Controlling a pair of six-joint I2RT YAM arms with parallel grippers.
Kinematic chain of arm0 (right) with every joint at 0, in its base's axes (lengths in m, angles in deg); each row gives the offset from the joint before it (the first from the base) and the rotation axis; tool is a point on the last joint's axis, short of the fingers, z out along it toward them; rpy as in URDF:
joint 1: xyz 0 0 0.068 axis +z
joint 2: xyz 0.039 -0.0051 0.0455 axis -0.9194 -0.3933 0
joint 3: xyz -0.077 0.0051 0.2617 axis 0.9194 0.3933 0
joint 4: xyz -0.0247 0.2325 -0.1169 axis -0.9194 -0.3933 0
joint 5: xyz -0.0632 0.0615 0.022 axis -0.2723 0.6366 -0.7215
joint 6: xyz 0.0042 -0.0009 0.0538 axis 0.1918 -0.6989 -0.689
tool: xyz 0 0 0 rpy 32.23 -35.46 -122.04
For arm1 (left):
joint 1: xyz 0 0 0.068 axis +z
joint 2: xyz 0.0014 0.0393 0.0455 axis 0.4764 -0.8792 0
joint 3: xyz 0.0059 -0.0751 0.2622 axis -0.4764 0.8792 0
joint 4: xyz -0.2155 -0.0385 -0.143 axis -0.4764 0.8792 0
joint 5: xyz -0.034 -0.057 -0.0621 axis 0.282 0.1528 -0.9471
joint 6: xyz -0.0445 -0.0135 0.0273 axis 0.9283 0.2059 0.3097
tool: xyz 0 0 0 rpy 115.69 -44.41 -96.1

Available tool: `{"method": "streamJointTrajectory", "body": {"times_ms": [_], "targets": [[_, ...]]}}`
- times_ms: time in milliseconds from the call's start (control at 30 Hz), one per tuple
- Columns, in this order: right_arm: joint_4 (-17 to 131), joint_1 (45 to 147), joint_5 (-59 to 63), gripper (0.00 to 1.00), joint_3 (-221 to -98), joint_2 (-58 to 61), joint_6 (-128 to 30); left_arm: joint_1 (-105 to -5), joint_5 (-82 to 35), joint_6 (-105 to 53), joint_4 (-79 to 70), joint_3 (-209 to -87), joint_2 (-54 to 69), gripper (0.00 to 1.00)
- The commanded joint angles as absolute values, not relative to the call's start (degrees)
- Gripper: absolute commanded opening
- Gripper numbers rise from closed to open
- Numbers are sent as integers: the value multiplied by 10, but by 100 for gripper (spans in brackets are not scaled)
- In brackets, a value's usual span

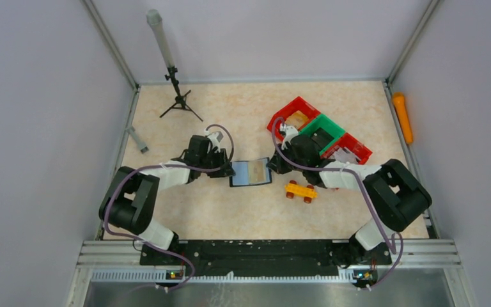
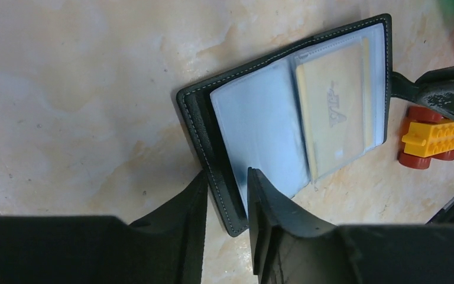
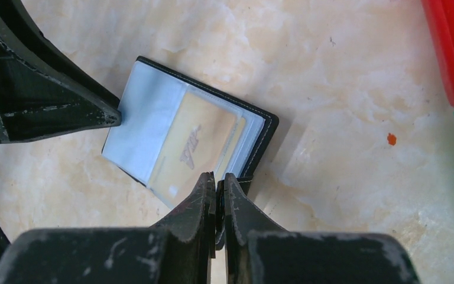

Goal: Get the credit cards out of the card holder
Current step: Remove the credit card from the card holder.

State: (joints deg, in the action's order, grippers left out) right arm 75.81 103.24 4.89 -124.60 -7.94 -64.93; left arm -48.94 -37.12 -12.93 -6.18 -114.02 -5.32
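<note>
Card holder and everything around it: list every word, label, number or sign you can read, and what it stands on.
"VIP": dark slanted print on the tan card in the clear sleeve of the card holder; blurred, so only a likely reading.
Toy car, red bin, green bin: no text visible.

We log: left arm white links, black joints | right arm alike | cables purple-grey | right gripper scuffed black
</note>
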Motion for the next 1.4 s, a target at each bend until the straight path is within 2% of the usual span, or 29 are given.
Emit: {"method": "streamJointTrajectory", "body": {"times_ms": [0,133,367,500,600,633,833,1000,1167,1367], "targets": [[786,1041,66,0,-1242,-79,-667,-483,-403,-130,-55,-1133,-41,31],[752,1041,37,0,-1259,-96,-665,-470,-412,-115,-84,-1108,-4,26],[733,1041,-21,3,-1255,-95,-672,-463,-421,-113,-101,-1091,30,3],[713,1041,-46,19,-1262,-101,-673,-461,-427,-113,-101,-1090,32,0],[701,1041,-61,36,-1262,-101,-671,-460,-442,-113,-111,-1087,33,0],[699,1041,-71,46,-1260,-104,-671,-460,-450,-112,-117,-1086,32,0],[690,1041,-15,52,-1283,-148,-676,-459,-467,-111,-120,-1090,18,1],[698,1041,29,49,-1289,-169,-679,-460,-419,-123,-71,-1110,-15,3],[690,1042,53,44,-1297,-177,-674,-461,-424,-124,-52,-1129,-55,5],[707,1041,68,16,-1288,-160,-678,-464,-414,-124,-32,-1144,-78,6]]}}
